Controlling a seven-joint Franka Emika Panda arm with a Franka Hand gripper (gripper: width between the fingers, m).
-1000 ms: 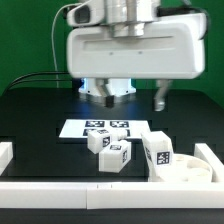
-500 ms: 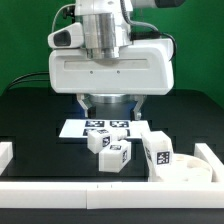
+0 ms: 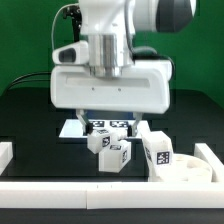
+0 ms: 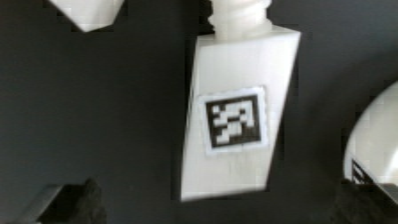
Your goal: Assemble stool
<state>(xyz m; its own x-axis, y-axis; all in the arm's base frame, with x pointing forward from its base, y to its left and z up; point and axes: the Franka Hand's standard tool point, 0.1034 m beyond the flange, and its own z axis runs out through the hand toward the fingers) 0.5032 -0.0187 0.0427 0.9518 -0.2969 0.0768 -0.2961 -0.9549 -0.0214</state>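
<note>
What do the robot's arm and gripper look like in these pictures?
The arm is glossy white with rounded segments and a dark grey cover near the top. The gripper has a wide, boxy white body with rounded corners and two short light grey fingers. A thin black cable runs off to the exterior view's left. No markings show on either.

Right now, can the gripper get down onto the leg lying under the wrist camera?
Probably yes. The gripper hangs open above the leg, which lies flat with bare black table along both long sides and nothing on top of it.
</note>
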